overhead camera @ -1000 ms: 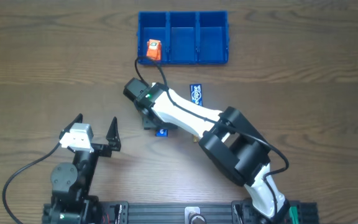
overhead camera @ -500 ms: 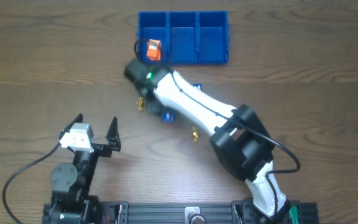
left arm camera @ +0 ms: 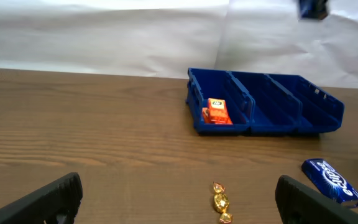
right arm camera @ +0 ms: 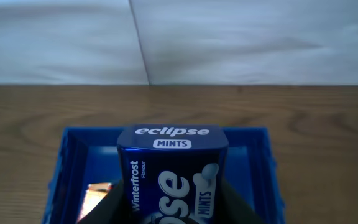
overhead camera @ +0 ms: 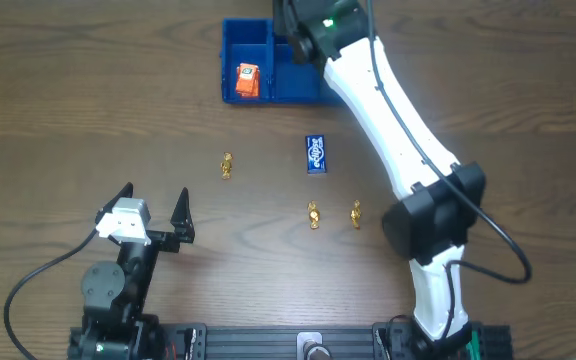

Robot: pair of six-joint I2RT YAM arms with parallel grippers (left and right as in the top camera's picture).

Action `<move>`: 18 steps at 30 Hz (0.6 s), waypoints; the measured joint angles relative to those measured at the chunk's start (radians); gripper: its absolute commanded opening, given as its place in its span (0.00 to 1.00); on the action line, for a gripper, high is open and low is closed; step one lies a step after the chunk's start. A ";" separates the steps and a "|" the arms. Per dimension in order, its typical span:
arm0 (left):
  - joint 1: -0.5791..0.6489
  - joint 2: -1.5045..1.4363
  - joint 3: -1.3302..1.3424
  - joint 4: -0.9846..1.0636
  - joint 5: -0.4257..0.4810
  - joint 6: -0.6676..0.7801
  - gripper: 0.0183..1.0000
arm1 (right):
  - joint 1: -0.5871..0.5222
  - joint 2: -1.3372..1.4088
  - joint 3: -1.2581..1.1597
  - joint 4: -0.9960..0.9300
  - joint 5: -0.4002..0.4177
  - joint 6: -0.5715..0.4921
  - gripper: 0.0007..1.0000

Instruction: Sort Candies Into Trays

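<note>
Right wrist view: we find the right gripper (right arm camera: 174, 208) clamped on a white-lettered blue box (right arm camera: 171, 168) over the tray (right arm camera: 253, 140). One orange candy (overhead camera: 247, 80) occupies an end compartment. The left gripper (overhead camera: 156, 215) stands spread.

Setting: robotics lab test bench. A left arm (overhead camera: 118, 275) and a right arm (overhead camera: 398, 130) are mounted on a black rail (overhead camera: 258, 345) at the edge of a wood-grain worktop (overhead camera: 68, 100), with loose cables (overhead camera: 28, 285) run to them. A plain white backdrop (left arm camera: 104, 37) is hung behind. A blue compartment tray (left arm camera: 278, 127) is set out.
</note>
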 measured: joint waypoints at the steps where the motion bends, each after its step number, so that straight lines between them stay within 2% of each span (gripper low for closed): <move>1: 0.000 0.000 0.000 0.000 0.000 0.000 1.00 | 0.000 0.040 0.000 0.014 -0.001 -0.009 0.17; 8: 0.000 0.000 0.000 0.000 0.000 0.000 1.00 | -0.001 0.233 -0.006 0.021 -0.045 -0.010 0.18; 15: 0.000 0.000 0.000 0.000 0.000 0.000 1.00 | -0.001 0.234 -0.006 0.029 -0.068 0.005 0.27; 16: 0.000 0.000 0.000 0.000 0.001 0.000 1.00 | -0.002 0.234 -0.006 0.027 -0.078 0.008 0.30; 18: 0.000 0.000 0.000 0.000 0.000 0.000 1.00 | -0.003 0.234 -0.006 0.024 -0.090 0.012 0.45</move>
